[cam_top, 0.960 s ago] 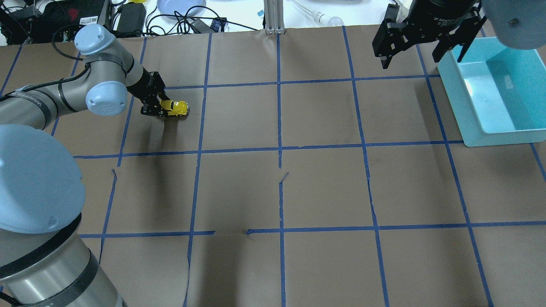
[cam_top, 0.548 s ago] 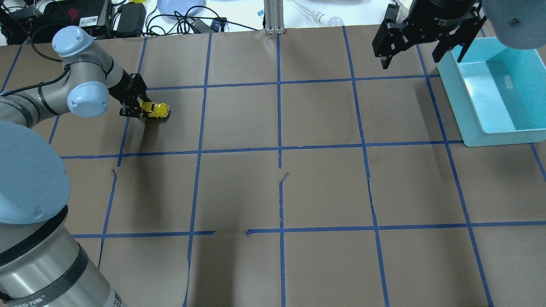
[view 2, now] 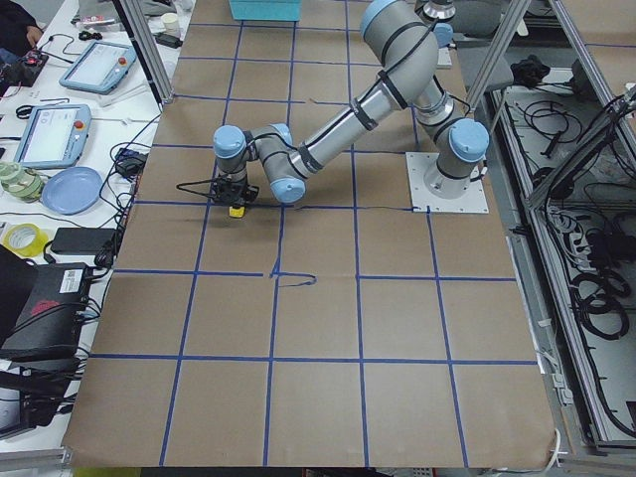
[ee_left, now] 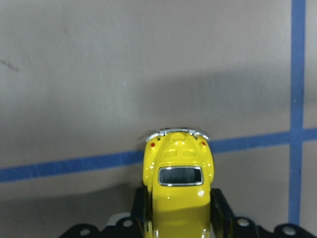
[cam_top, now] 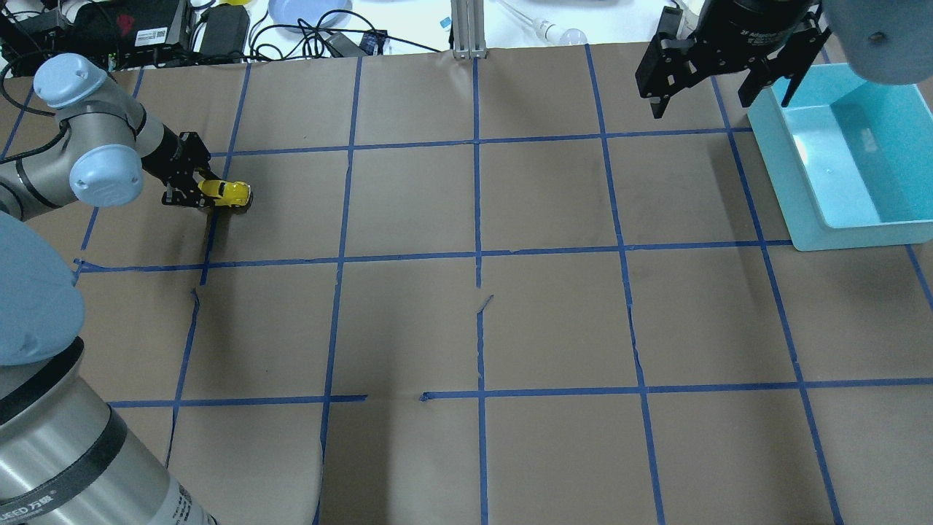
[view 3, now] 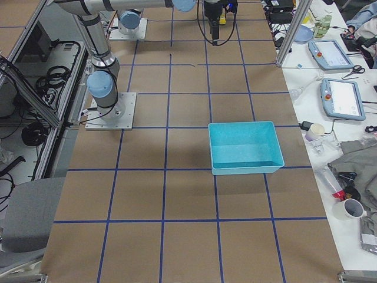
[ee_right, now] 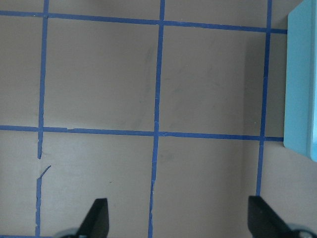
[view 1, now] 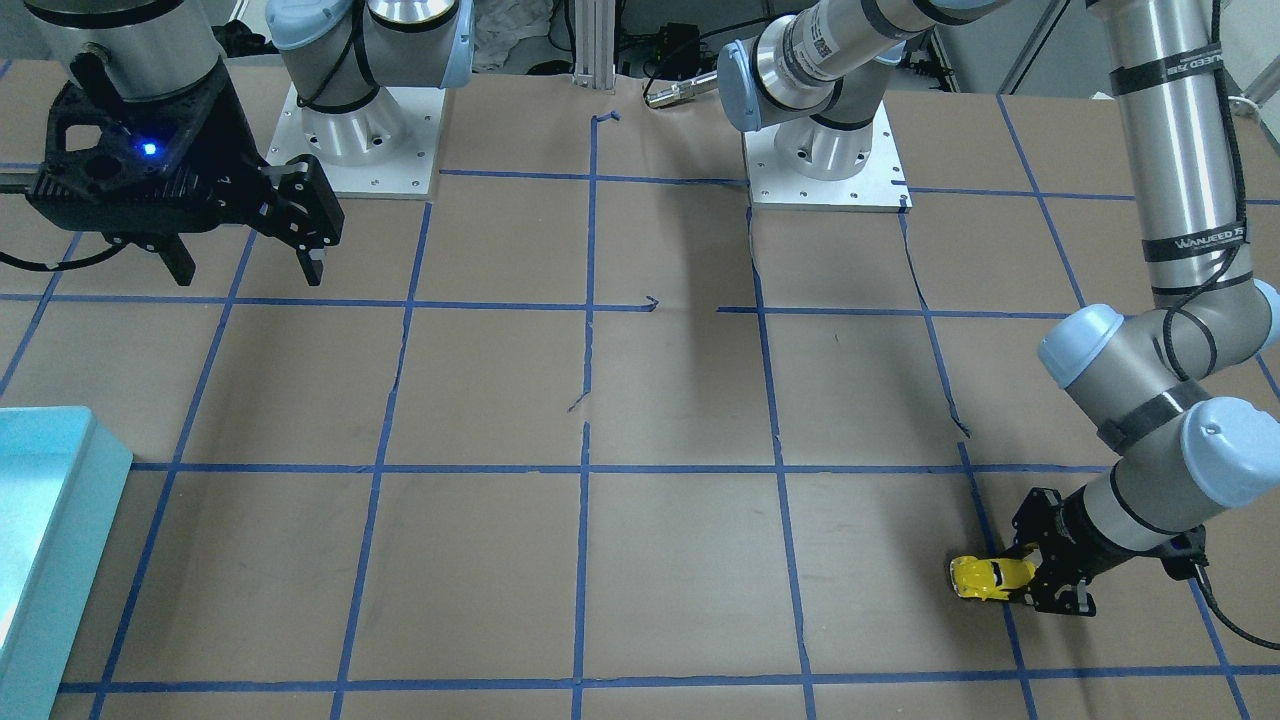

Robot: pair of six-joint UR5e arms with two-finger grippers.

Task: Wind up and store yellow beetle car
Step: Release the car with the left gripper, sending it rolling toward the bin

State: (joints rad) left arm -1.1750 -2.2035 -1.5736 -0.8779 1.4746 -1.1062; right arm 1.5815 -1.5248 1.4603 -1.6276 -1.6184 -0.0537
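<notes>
**Exterior front-facing.** The left claw is low over the table, near the corner far from the robot's base on the robot's left side. It is clamped on the yellow beetle car. The car projects from the fingertips toward the table's middle and lies beside a blue tape line. The right claw hangs above the table close to its own base, fingers spread, nothing between them. A teal bin stands at the table's edge on the robot's right.

**Overhead exterior.** The car is on the left of the grid, in the second row of squares from the top, just beside a lengthwise tape line, with the left claw's fingers on either side of its body. The right claw hangs near the bin's near corner, outside its rim, jaws apart. The car and the bin are well apart, at opposite ends of the table.

**Exterior left.** The near arm reaches out low to the car. The grip cannot be judged here.

**Exterior right.** The bin's interior shows no contents. The car is visible at the top.

**Left wrist-mounted.** The car is pinched between the two fingers, its chrome bumper and red lamps pointing away from the claw. A tape line crosses beneath that end. Wheel contact with the table cannot be told.

**Right wrist-mounted.** Both fingertips are wide apart over bare taped paper, with the bin's edge at the right.
</notes>
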